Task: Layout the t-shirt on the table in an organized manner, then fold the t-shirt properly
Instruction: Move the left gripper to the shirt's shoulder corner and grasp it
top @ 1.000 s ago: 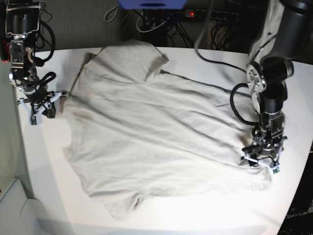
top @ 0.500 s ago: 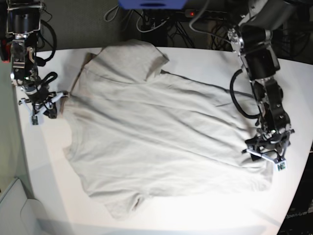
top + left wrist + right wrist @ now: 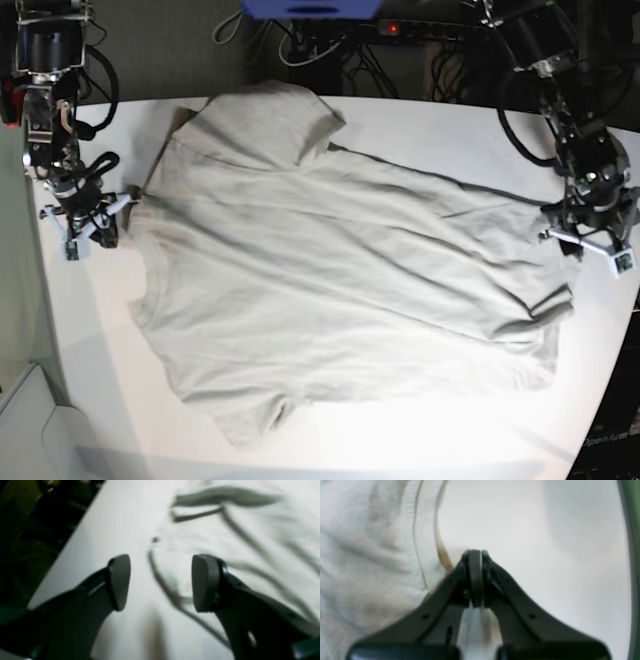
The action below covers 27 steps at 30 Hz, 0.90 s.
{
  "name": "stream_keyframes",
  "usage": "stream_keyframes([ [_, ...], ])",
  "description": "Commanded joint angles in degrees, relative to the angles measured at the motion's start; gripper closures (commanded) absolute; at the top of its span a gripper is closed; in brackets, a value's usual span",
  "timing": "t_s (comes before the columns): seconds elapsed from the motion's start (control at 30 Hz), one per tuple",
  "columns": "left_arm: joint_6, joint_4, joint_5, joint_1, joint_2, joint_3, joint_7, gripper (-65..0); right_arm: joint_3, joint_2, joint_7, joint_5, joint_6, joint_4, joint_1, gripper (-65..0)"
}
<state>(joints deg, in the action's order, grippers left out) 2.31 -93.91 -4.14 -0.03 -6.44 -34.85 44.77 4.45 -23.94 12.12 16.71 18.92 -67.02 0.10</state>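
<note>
Since the earlier base frames, the left gripper [image 3: 592,243] has been carried away from the near right hem of the t-shirt [image 3: 330,280] to a spot farther back and nearer the right edge of the table [image 3: 420,440], and the arm behind it has been swung up toward the far right. A small fold is now seen raised at the shirt's near right corner, where the cloth lay flatter before; the rest of the shirt has stayed in place. The shirt is spread across the middle of the white table, with one sleeve at the near left, the hem along the right and the collar end at the far left, where a sleeve is folded over the body. In the left wrist view the left gripper [image 3: 160,582] is seen with its jaws standing well apart and nothing between them, held above the shirt's [image 3: 237,545] edge and the bare table [image 3: 117,525]. At the far left of the base view the right gripper [image 3: 88,218] has remained beside the shirt's edge with little change. In the right wrist view the right gripper [image 3: 475,580] is shown with its jaws pressed together on no cloth, over the table [image 3: 532,530] just beside the ribbed edge of the shirt [image 3: 370,555]. No containers are seen.
</note>
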Motion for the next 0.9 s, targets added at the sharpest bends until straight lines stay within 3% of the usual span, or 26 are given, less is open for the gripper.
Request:
stream_keyframes([
  [0.0, 0.99, 0.59, 0.14, -0.98, -0.73, -1.41, -0.95, -37.2, 0.34, -1.07, -1.53, 0.30, -0.32, -0.89, 0.74, 0.0],
  [0.17, 10.57, 7.18, 0.14, -3.44, -2.31, -7.65, -1.04, -36.3, 0.34, -0.98, -1.53, 0.30, -0.32, -0.89, 0.65, 0.0],
  [0.3, 14.35, 10.79, 0.14, -5.64, -2.93, -7.83, -1.04, -28.2, 0.34, -0.98, -1.53, 0.30, -0.32, -0.89, 0.47, 0.0],
  [0.4, 14.71, 13.16, 0.14, -7.57, -3.19, -7.83, -1.13, -24.1, 0.34, -0.98, -1.44, 0.30, -0.32, -0.62, 0.47, 0.0],
  [0.57, 14.71, 17.91, 0.14, -9.95, -4.60, -7.92, -1.30, -24.1, 0.26, -0.36, -1.35, 0.30, -0.32, -0.62, 0.47, 0.0],
  [0.7, 14.62, 21.34, 0.14, -10.03, -5.21, -7.92, -5.87, -24.1, 0.34, -0.36, -1.35, 0.30, -0.32, -0.54, 0.47, 0.0],
  [0.87, 14.62, 24.33, 0.14, -10.30, -5.30, -7.83, -7.54, -24.1, 0.34, -0.36, -1.35, 0.30, -0.32, -0.54, 0.47, 0.0],
])
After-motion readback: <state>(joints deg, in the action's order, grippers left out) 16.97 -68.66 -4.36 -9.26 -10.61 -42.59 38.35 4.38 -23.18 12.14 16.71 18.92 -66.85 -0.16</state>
